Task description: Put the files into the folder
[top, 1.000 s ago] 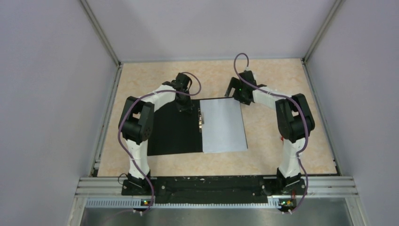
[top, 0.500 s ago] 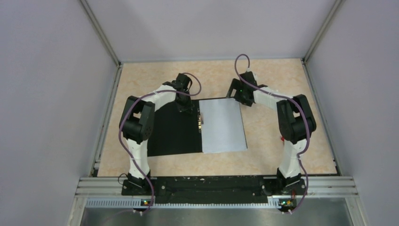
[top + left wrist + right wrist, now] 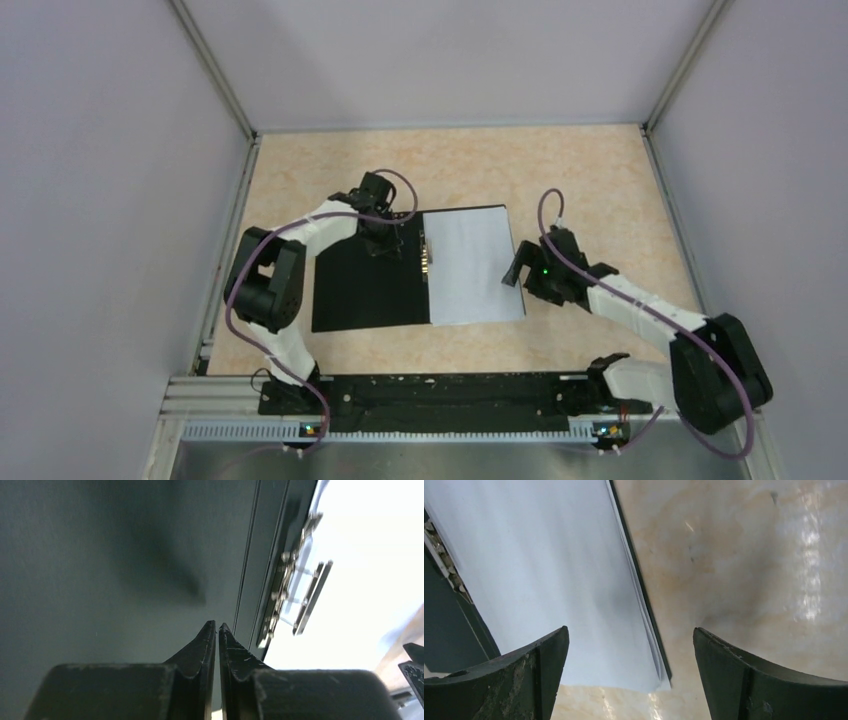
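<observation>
The folder [image 3: 365, 285] lies open on the table, black inside facing up. Its metal spine clip [image 3: 427, 250] runs down the middle. The files [image 3: 470, 265], a stack of white sheets, lie on the folder's right half. My left gripper [image 3: 384, 243] is shut and empty, tips low over the black left cover [image 3: 100, 555] beside the clip [image 3: 287, 590]. My right gripper [image 3: 513, 272] is open and empty at the files' right edge. In the right wrist view its jaws [image 3: 630, 632] straddle the near right corner of the files [image 3: 549, 570] and the folder's edge [image 3: 644, 605].
The beige marbled table [image 3: 590, 180] is walled by grey panels on the left, far and right sides. A metal rail [image 3: 460, 390] with both arm bases runs along the near edge.
My right arm has swung from the folder's far right corner back to the files' right edge, nearer the front. My left gripper has shifted slightly left and nearer.
</observation>
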### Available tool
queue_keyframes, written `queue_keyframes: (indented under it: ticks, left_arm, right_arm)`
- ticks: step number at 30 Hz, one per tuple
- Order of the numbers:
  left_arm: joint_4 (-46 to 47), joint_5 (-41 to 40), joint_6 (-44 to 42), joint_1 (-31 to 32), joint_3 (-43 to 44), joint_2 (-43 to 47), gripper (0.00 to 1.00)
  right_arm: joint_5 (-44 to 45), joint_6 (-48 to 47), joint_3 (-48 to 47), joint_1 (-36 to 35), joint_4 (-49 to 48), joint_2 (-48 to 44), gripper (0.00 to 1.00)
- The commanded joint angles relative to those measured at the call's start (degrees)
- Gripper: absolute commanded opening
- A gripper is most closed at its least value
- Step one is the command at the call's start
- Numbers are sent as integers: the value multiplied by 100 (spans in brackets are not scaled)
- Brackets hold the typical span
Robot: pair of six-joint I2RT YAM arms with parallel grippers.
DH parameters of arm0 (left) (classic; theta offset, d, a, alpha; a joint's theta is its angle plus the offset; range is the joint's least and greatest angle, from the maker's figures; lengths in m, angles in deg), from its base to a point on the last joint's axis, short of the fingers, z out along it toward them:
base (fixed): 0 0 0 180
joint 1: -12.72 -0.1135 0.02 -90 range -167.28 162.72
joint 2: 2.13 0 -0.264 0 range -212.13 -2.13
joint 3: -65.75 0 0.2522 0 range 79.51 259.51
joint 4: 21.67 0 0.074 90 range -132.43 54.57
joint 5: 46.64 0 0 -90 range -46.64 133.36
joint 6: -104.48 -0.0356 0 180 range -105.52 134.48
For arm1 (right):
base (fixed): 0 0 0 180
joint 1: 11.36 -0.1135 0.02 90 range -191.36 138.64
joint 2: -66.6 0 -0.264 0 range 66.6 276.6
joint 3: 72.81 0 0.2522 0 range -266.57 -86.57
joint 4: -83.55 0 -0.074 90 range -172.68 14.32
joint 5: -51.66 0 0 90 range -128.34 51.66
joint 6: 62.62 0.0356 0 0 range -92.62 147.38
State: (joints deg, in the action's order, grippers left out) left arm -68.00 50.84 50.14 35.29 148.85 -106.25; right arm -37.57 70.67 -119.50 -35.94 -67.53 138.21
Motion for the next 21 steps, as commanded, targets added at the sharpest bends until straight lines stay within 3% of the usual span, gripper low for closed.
queue_keyframes:
  ticks: [1,10,21]
  left_arm:
    - [477,367,170,133,-689,770,12]
    - [989,625,807,1024,-1570,1294,8]
    - [1206,544,1119,1662,-1705,962,2]
  right_arm:
    - [-26,635,586,-228,317,-1036,92]
    - [-259,1236,1123,-596,836,-1927,81]
    - [95,1168,1164,-847,591,-1601,64]
